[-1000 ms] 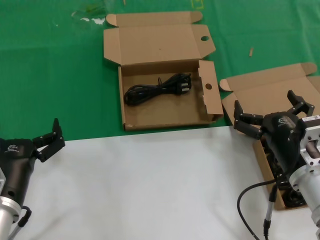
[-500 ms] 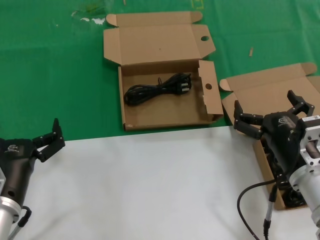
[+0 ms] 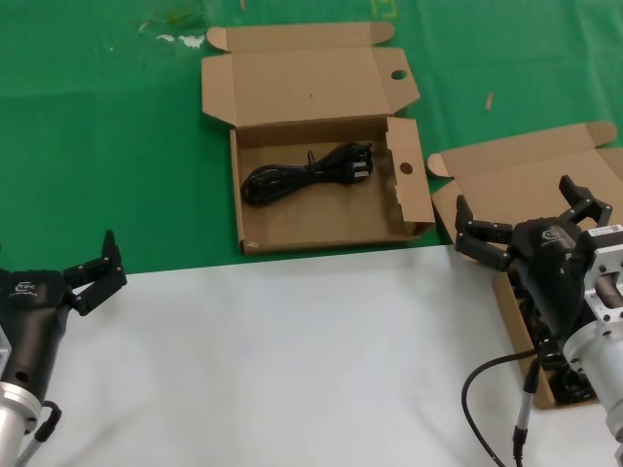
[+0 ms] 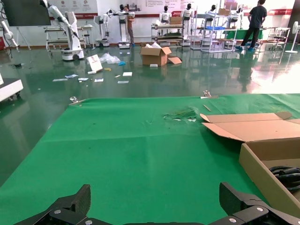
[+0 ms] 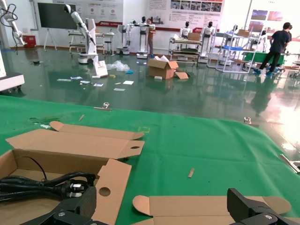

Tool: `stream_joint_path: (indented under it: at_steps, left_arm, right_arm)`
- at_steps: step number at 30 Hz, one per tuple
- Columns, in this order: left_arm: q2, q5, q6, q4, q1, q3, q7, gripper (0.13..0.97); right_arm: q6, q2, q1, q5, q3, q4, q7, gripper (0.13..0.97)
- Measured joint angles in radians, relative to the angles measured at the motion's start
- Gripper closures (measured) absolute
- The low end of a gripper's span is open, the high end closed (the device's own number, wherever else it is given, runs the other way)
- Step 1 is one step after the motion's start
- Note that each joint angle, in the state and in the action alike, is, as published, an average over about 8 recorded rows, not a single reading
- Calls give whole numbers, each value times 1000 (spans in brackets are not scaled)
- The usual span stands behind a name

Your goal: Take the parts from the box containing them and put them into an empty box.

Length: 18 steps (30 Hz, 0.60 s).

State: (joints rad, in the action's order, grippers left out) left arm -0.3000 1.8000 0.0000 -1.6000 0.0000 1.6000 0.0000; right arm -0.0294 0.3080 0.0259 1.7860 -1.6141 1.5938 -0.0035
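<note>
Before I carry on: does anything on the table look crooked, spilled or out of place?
Yes. The source box under the right gripper sits askew to the straight centre box with holes, which holds one cable bundle. Small debris and scuffs mark the green mat.

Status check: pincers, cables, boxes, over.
Left pincer open, idle at table edge. Right pincer open above askew box. One cable bundle lies in holed box. Nothing blocking.

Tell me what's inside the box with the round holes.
One coiled black power cable lies on the floor of the holed box, plug toward the holed side flap. Nothing else shows. The near wall hides a strip of the floor behind it.
</note>
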Motion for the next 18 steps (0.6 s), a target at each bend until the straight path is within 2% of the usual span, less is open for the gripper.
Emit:
stream_joint_path:
  at_steps: [18]
  left_arm:
    - [0,0,0,0,0,0,0,132]
  right_arm:
    - [0,0,0,0,0,0,0,129]
